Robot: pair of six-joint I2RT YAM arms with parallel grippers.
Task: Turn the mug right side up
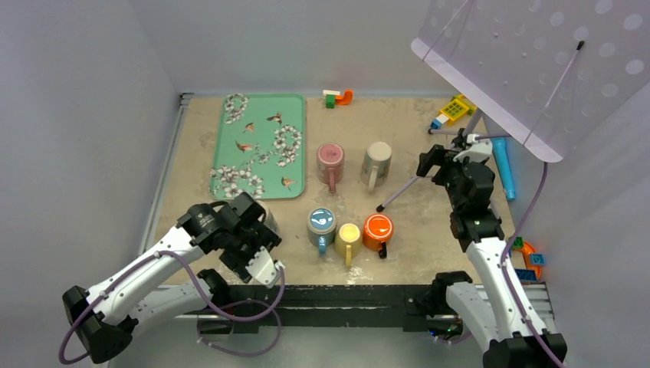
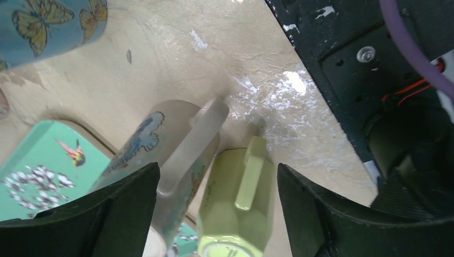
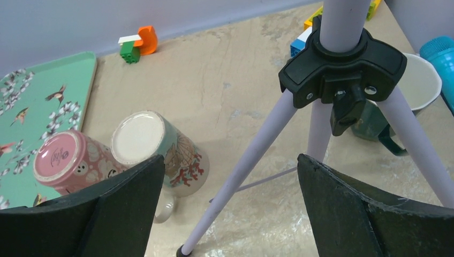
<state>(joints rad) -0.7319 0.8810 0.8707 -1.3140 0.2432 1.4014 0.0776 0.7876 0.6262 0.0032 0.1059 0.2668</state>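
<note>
Pink ceramic mug (image 1: 330,157) and cream ceramic mug (image 1: 376,159) are seen base-up from above, mid-table beside the floral green tray (image 1: 260,107); the left gripper (image 1: 249,234) is poised off the tray's near corner. From the left wrist, its jaws are shown spread wide around two touching mugs, a pale bird-printed mug (image 2: 160,155) and a yellow-green faceted mug (image 2: 230,214), apparently base-up; which is meant cannot be told. From the right wrist, the right gripper (image 3: 230,160) is shown wide and empty in front of the lilac tripod (image 3: 342,69). Closing now, both mugs could be pinched together and one toppled.
</note>
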